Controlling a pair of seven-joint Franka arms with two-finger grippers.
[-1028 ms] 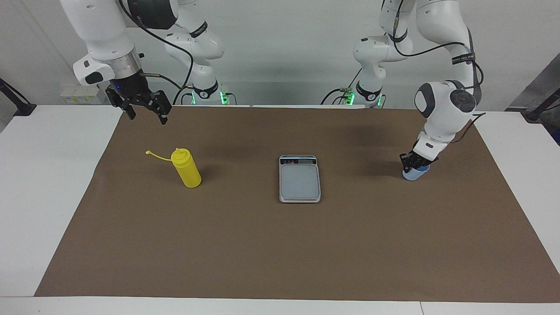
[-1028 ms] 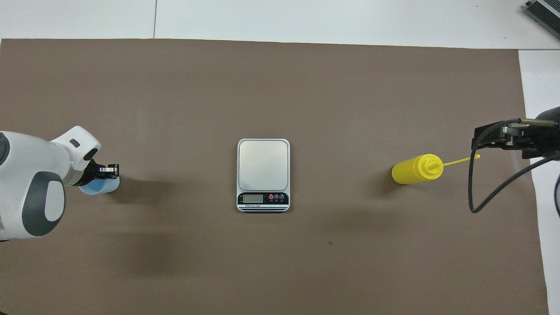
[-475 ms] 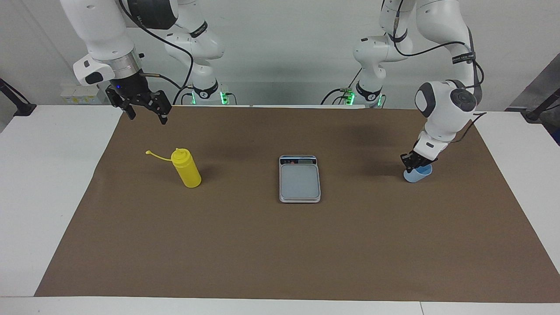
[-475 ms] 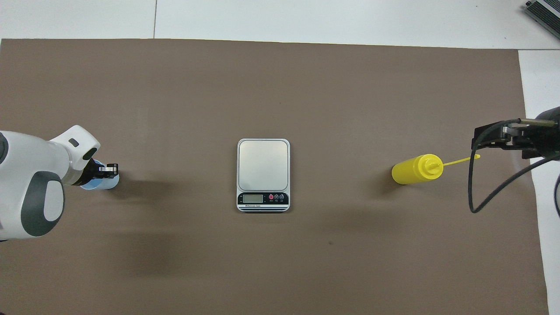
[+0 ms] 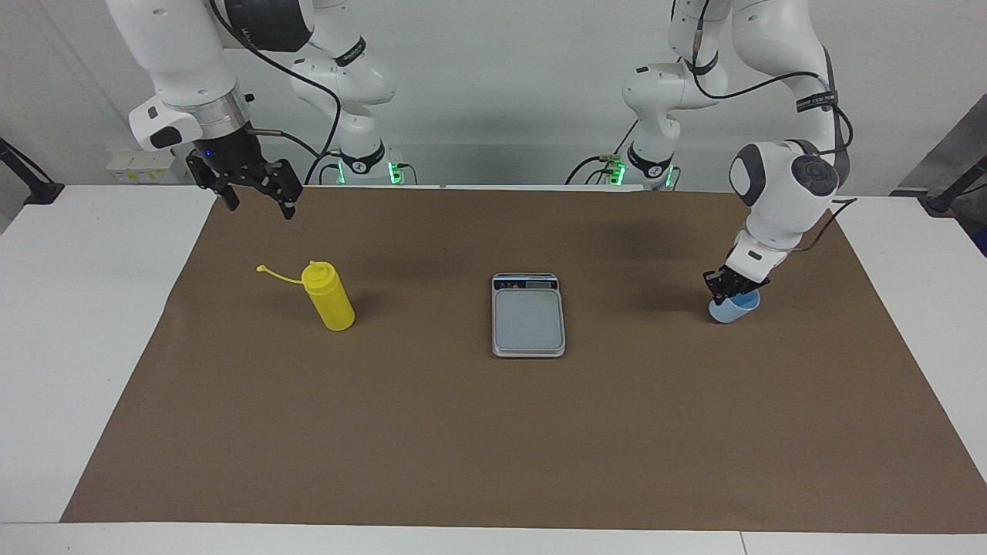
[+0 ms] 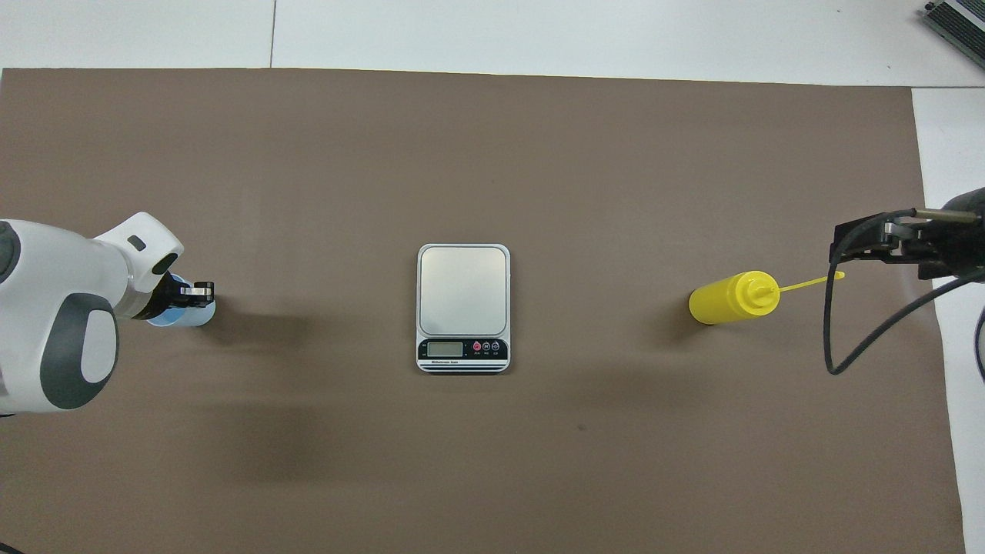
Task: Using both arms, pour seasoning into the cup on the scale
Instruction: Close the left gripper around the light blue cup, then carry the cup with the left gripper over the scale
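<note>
The light-blue cup (image 5: 738, 311) (image 6: 194, 316) stands on the brown mat toward the left arm's end, level with the scale. My left gripper (image 5: 723, 287) (image 6: 194, 292) reaches almost straight down and is shut on the cup's rim. The silver-grey scale (image 5: 528, 320) (image 6: 462, 300) lies flat at the mat's middle with a bare plate. The yellow seasoning bottle (image 5: 330, 301) (image 6: 727, 298) stands upright toward the right arm's end, its cap strap trailing outward. My right gripper (image 5: 260, 206) (image 6: 846, 245) hangs open in the air over the mat's edge by the bottle, holding nothing.
A brown mat (image 5: 493, 432) covers most of the white table (image 5: 85, 324). A black cable (image 6: 862, 346) loops down from the right arm's wrist near the bottle. Nothing else lies on the mat.
The left gripper has closed on the cup's rim and nudged the cup slightly toward the scale. The right arm, bottle and scale have not moved.
</note>
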